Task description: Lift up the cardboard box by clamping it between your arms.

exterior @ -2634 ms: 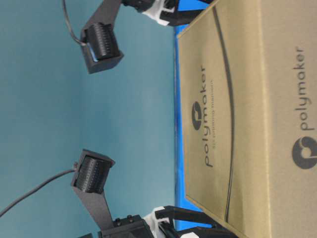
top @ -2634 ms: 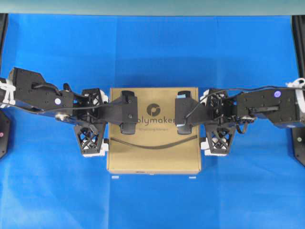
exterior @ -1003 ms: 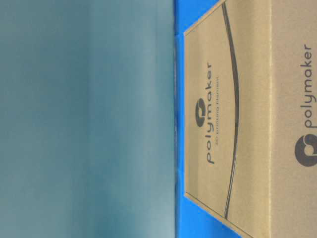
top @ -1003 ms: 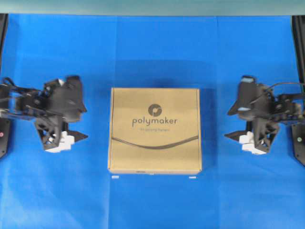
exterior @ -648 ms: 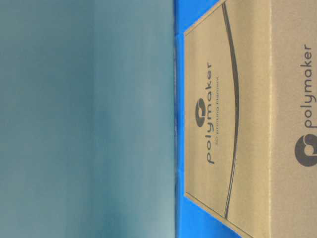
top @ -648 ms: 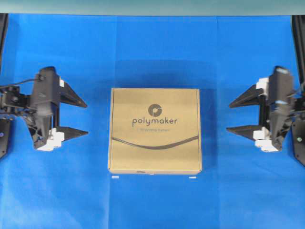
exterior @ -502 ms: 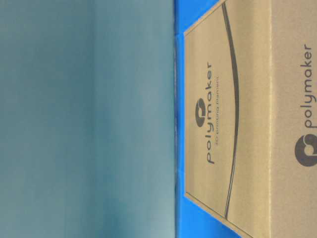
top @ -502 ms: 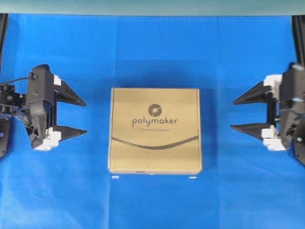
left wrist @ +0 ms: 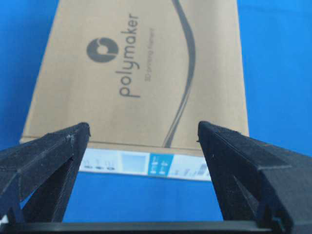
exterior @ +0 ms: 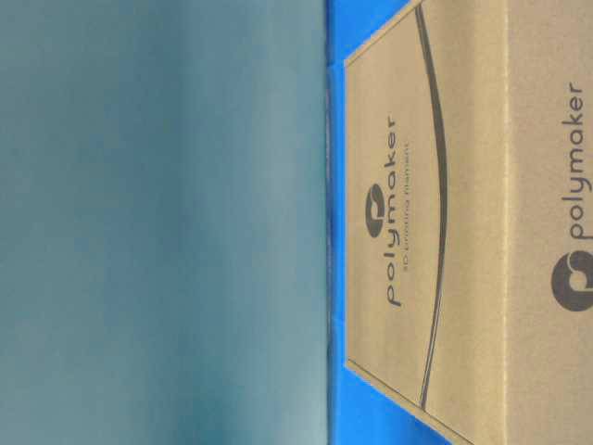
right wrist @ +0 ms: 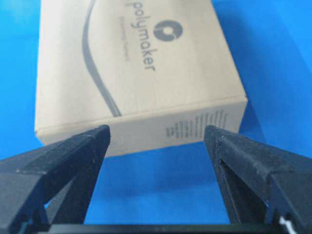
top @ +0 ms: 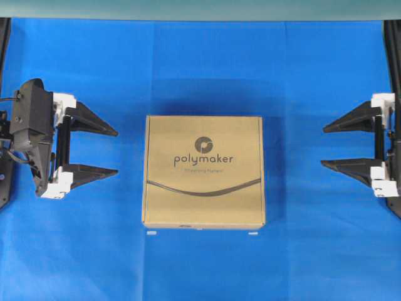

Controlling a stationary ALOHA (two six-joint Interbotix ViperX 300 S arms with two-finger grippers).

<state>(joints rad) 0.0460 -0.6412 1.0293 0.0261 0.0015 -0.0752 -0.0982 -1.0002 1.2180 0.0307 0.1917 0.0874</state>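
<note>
Cardboard box (top: 203, 171) is lying flat at the centre of the blue table (top: 200, 69). Left gripper (top: 114, 151) and right gripper (top: 325, 147) are sitting well apart from it, jaws spread wide. Nothing is spinning or tipping it.

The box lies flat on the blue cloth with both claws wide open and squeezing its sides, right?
Not squeezing. In the overhead view the left claw and right claw stand wide open, well clear of the box, blue cloth showing between. The box does lie flat.
</note>
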